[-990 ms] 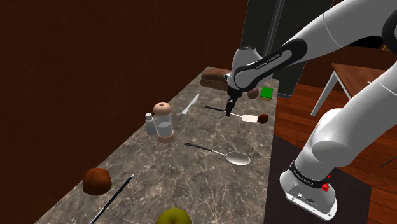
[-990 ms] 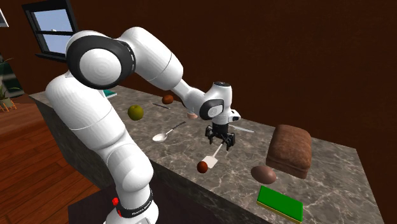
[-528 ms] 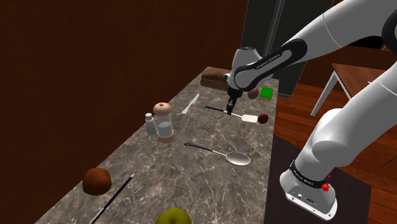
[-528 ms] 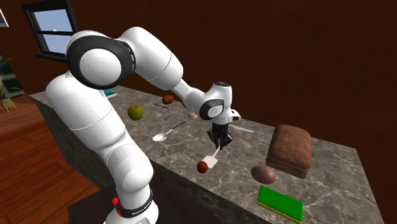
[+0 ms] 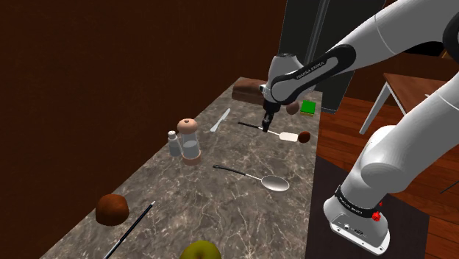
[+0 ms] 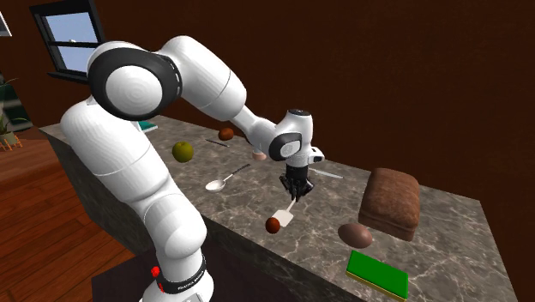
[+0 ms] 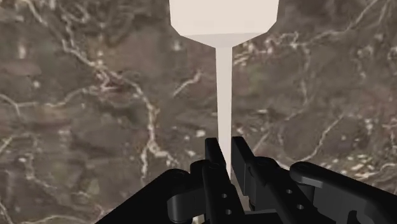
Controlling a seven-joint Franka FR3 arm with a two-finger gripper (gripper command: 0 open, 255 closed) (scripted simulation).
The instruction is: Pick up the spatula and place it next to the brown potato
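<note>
Black gripper (image 7: pixel 222 151) is clamping the pale spatula (image 7: pixel 222 70) by its thin handle, mid-frame over the marbled counter (image 7: pixel 95 95); grasp looks made, so lifting it toward the brown potato (image 6: pixel 354 234), lower right, is coming next

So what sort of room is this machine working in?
Most likely a home kitchen: a long marbled counter carries a spatula, a spoon, a brown loaf and shakers, and the floor beside it is wood.

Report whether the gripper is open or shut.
Shut on the spatula: in the wrist view the gripper has its two black fingers clasping the pale handle between them.
</note>
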